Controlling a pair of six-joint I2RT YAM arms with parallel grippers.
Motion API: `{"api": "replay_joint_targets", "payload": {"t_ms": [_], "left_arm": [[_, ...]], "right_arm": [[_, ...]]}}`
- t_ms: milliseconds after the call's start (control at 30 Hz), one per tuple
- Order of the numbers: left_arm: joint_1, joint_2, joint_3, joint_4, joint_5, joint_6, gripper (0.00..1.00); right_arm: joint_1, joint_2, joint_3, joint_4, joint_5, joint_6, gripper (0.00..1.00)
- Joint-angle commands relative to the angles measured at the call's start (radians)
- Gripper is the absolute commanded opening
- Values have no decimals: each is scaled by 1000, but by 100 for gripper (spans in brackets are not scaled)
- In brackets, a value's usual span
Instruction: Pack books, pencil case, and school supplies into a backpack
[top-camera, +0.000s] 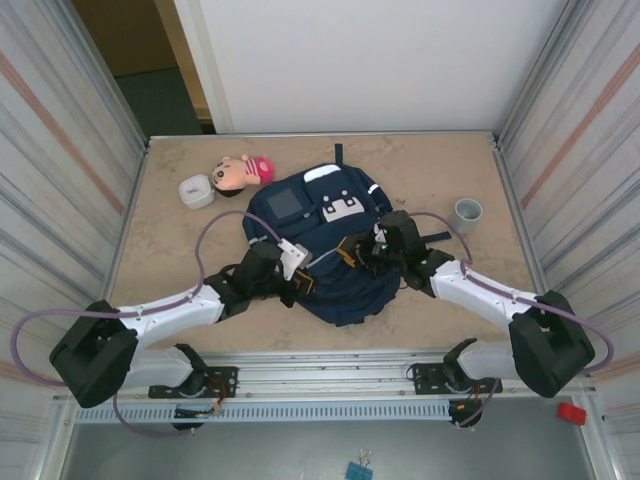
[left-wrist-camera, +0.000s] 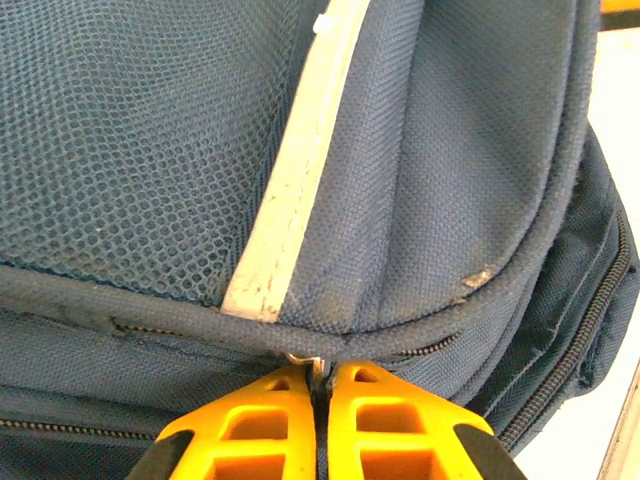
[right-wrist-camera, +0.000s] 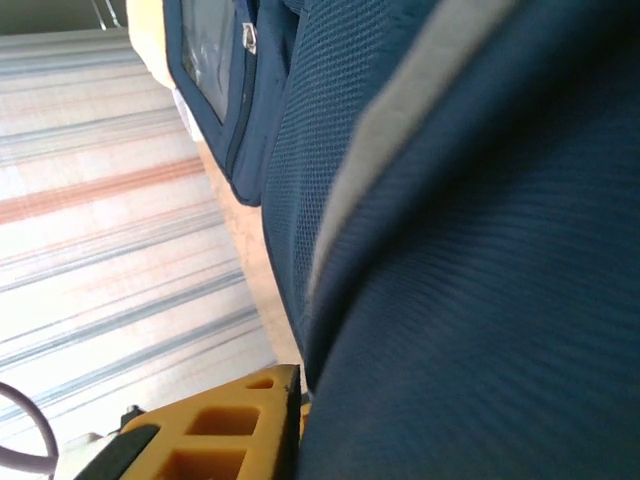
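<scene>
The navy backpack (top-camera: 312, 222) lies flat in the middle of the table, with its grey panel and white patch facing up. My left gripper (top-camera: 300, 262) (left-wrist-camera: 322, 375) is at the pack's near-left edge. Its orange fingers are shut on a small metal zipper pull (left-wrist-camera: 305, 358) under the piped seam, beside a white stripe (left-wrist-camera: 300, 170). My right gripper (top-camera: 362, 250) (right-wrist-camera: 302, 400) is at the pack's near-right side, pinching a fold of backpack (right-wrist-camera: 480, 250) fabric that hides one finger. A pink cartoon-face pencil case (top-camera: 245, 171) lies at the back left. The books and school supplies are out of view.
A white rounded box (top-camera: 196, 190) sits left of the pencil case. A grey cup (top-camera: 468, 211) stands at the right, behind my right arm. Striped walls close in both sides of the tan table (top-camera: 170, 250).
</scene>
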Motion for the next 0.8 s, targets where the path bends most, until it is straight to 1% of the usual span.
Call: {"api": "replay_joint_targets", "payload": {"t_ms": [0, 133, 200, 300, 400, 467, 533, 567, 633, 700, 767], "left_arm": [[-41, -21, 47, 47, 36, -13, 0], [-86, -18, 66, 59, 48, -27, 1], [-115, -9, 82, 75, 63, -25, 7], [-156, -7, 121, 66, 60, -7, 23], [-160, -36, 154, 11, 27, 39, 42], [-159, -72, 174, -62, -22, 108, 53], [-140, -119, 181, -138, -72, 205, 67], [-123, -138, 182, -163, -87, 244, 71], [-66, -170, 177, -212, -78, 359, 78], [-25, -174, 181, -247, -64, 484, 81], [-11, -154, 192, -269, -58, 604, 84]], "right_arm": [[17, 34, 3, 80, -3, 15, 11], [5, 64, 28, 108, -21, 4, 6], [-3, 77, 43, 108, -42, -11, 4], [-33, 80, 52, 85, -90, -52, 3], [-99, 76, 75, 0, -214, -150, 3], [-145, 70, 114, -116, -302, -271, 3], [-189, 66, 174, -270, -373, -434, 3], [-206, 69, 200, -327, -400, -489, 3], [-239, 80, 247, -431, -465, -603, 3], [-263, 94, 273, -472, -522, -665, 3], [-275, 108, 292, -499, -558, -700, 3]]}}
